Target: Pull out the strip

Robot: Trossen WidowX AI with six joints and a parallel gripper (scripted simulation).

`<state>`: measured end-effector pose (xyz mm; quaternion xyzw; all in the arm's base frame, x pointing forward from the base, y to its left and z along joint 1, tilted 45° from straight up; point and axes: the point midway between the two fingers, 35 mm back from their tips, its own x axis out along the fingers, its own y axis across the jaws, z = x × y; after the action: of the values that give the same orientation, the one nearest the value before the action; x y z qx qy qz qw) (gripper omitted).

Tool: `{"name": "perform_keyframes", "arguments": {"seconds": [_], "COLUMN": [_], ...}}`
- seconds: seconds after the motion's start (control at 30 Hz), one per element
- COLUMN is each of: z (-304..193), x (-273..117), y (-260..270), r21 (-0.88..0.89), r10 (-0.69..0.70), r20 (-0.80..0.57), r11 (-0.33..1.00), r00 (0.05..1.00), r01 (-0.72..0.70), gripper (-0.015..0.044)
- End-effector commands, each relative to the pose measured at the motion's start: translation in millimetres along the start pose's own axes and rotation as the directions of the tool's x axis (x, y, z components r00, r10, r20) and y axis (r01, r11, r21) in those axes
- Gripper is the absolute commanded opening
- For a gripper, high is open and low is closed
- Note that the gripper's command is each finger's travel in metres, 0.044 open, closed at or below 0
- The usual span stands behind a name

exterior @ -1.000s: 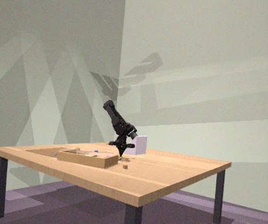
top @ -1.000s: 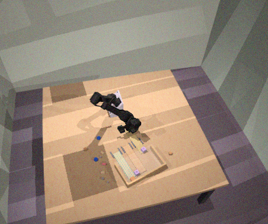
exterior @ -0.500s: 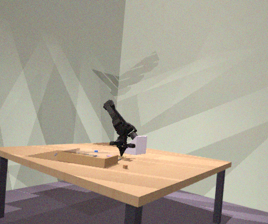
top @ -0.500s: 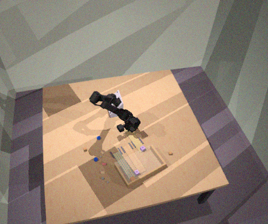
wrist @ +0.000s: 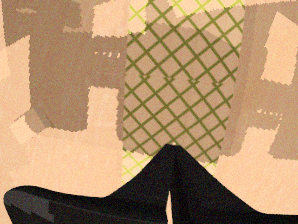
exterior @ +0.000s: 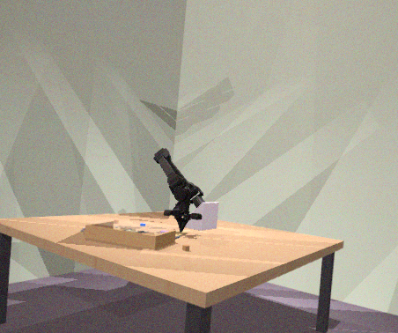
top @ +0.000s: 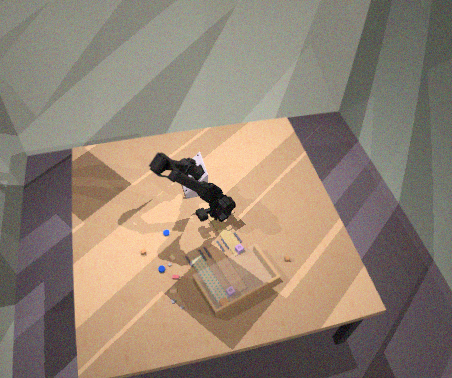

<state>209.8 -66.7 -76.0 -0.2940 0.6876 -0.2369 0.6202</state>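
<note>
My gripper [exterior: 181,231] [wrist: 172,152] is shut, its fingertips touching each other. They are down on the near end of a flat strip with yellow-green cross-hatching [top: 228,237] [wrist: 180,110], with nothing visible between them. The strip lies outside the tray's open near side. A purple cube [top: 239,248] is at the strip's tray-side end, near the opening. Another purple cube [top: 230,290] is deep in the tray, towards its far wall. The label marks are too small to read.
The wooden-walled tray [top: 246,299] [exterior: 122,237] holds a green-hatched strip [top: 210,279] at its left. Short blue rails [top: 238,238] stand by its opening. Blue balls [top: 166,233] [top: 162,269], a red block [top: 175,277] and wooden blocks [top: 143,252] [top: 287,259] lie around it.
</note>
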Motion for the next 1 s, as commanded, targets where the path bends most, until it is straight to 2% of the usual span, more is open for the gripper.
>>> {"name": "perform_keyframes", "arguments": {"seconds": [0.0,0.97], "z": [-18.3,-22.2], "x": [5.2,5.1], "y": [1.6,1.5], "r21": [-0.021,-0.021], "r10": [0.002,0.002], "r20": [-0.037,-0.038], "r11": [1.000,1.000], "r00": [0.999,0.999], "r01": [-0.003,-0.003], "gripper": [0.0000,0.0000]}}
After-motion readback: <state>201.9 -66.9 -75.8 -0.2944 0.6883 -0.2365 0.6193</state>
